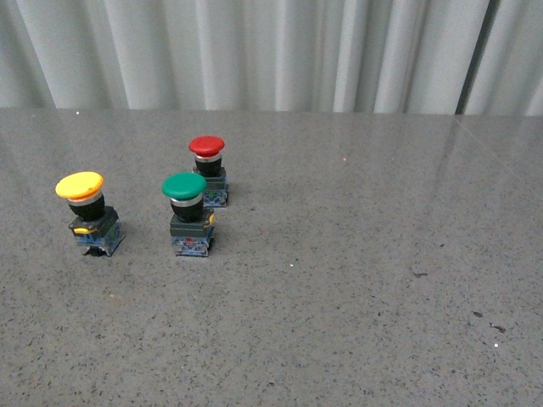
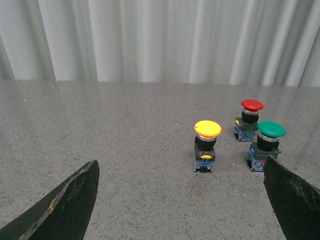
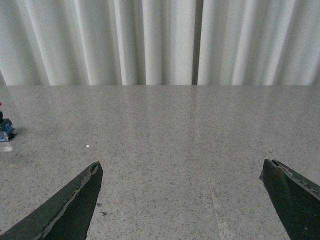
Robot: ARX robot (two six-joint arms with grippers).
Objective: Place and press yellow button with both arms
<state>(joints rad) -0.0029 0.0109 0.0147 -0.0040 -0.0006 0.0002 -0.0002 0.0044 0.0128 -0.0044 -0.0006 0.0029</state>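
In the front view, the yellow button (image 1: 85, 212) stands upright at the left of the frame, a little below mid-height, on the grey speckled table (image 1: 356, 322). The green button (image 1: 188, 212) is near it towards the centre, and the red button (image 1: 208, 170) sits just behind the green one. A pale curtain (image 1: 271, 51) fills the top of the frame. Neither arm shows here.

In the left wrist view, the left gripper (image 2: 180, 161) is spread wide and holds nothing. The yellow button (image 2: 206, 145) lies ahead of it, roughly between the lines of the two fingers (image 2: 75, 200), with the green button (image 2: 267, 145) close to one finger's tip. I judge nothing has been grasped yet. I would approach with the yellow block centred in the gap and close on its base below the collar, keeping off the green one.

In the right wrist view, the right gripper (image 3: 181, 162) is also spread wide and empty over bare table. Only a sliver of one button block (image 3: 6, 130) shows at the frame's edge. I would keep this arm back until the yellow button is set down, then press straight down on the cap.
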